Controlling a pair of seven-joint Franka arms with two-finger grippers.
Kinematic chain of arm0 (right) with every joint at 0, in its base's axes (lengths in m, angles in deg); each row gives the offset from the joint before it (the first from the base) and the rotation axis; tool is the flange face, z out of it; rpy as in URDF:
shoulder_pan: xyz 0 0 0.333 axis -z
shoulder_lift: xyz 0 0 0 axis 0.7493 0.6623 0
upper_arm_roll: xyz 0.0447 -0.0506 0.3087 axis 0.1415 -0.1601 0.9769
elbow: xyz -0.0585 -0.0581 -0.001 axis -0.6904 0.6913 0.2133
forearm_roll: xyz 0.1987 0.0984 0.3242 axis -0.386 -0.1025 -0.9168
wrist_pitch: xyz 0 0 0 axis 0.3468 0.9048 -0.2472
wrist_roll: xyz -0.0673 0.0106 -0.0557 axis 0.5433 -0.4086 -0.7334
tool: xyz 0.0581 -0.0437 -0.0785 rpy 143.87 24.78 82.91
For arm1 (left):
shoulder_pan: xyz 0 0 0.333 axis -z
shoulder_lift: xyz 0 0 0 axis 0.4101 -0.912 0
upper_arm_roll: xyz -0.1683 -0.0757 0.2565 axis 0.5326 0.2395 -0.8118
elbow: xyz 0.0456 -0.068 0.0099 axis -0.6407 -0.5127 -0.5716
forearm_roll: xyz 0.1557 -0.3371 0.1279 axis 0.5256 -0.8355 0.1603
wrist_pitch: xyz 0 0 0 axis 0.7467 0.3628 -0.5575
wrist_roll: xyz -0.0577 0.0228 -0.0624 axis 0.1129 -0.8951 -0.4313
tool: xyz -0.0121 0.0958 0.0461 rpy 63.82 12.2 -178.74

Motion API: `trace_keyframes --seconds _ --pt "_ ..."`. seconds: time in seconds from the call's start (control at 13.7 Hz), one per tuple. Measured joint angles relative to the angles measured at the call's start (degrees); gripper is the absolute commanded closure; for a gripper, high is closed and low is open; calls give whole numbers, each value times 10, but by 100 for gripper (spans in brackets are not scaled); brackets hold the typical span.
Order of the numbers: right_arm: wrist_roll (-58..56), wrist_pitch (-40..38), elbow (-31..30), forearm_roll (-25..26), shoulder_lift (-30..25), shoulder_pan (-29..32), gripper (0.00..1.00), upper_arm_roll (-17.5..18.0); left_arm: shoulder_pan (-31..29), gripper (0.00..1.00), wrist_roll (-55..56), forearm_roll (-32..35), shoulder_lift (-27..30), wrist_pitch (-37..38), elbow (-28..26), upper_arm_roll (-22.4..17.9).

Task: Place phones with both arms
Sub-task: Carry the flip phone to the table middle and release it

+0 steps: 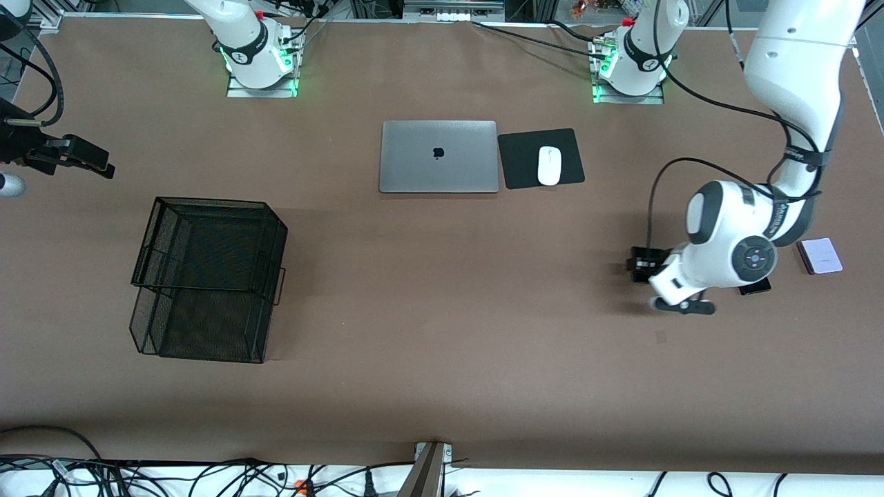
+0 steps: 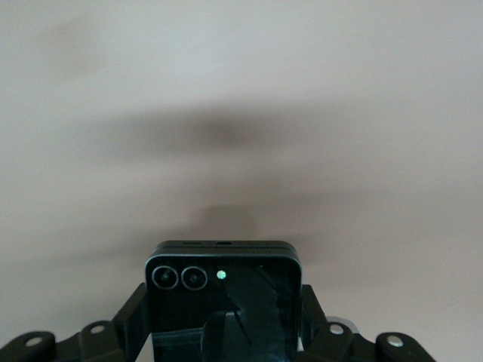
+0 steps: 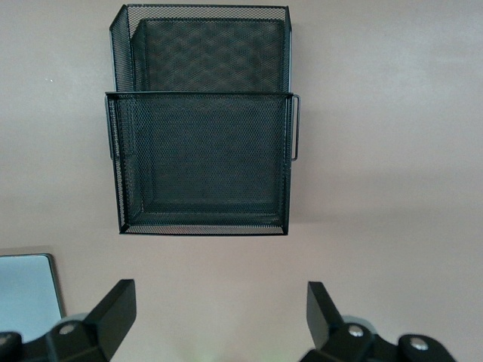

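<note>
Left tool point(image 2: 224, 332) is a little above the tabletop point(image 1: 442, 310) toward the left arm's end, well away from the silver laptop point(image 1: 438, 157) and nearer the front camera than it; its fingers point(image 2: 130, 320) are pinched on the small squarish black phone point(image 2: 223, 302), seen in the left wrist view with two camera lenses and a small dot along its edge. In the front view the left arm's wrist covers most of that phone. The pale lavender-white phone point(image 1: 820, 255) lies flat on the tabletop just beside that wrist, closer to the left arm's end, not touched. The long slim black phone shows only as a dark corner at the wrist. Right tool point(image 3: 219, 309) hangs spread wide with nothing between its fingers, up in the air over the right arm's end of the tabletop; the right arm waits. Its wrist view looks at the black wire mesh basket point(image 1: 207, 276), two-tiered, which sits toward the right arm's end from the laptop and nearer the front camera. White mouse point(image 1: 549, 166) rests on a black mousepad point(image 1: 514, 159) right beside the laptop, on the left arm's side.
</note>
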Motion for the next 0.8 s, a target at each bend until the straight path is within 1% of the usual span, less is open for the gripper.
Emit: trace_keyframes --seconds 0.07,0.15,0.29,0.36,0.44,0.51,0.58,0.66,0.8 --pt "0 0 0 0 0 0 0 0 22 69 16 -6 -4 5 16 19" --pt "0 0 0 0 1 0 0 0 57 68 46 -19 -14 5 31 30" --pt "0 1 0 0 1 0 0 0 146 66 131 -42 -61 -11 74 36" --pt "0 1 0 0 1 0 0 0 189 65 185 -50 -89 -44 94 36" --pt "0 3 0 0 1 0 0 0 232 52 242 -56 -118 -92 109 36" --pt "0 3 0 0 2 0 0 0 270 1 292 -57 -142 -139 118 35" --pt "0 3 0 0 2 0 0 0 298 0 328 -57 -160 -172 125 34" --pt "0 3 0 0 2 0 0 0 312 0 349 -57 -169 -187 131 34" --pt "0 4 -1 0 4 0 0 1 312 0 361 -57 -166 -180 141 31"
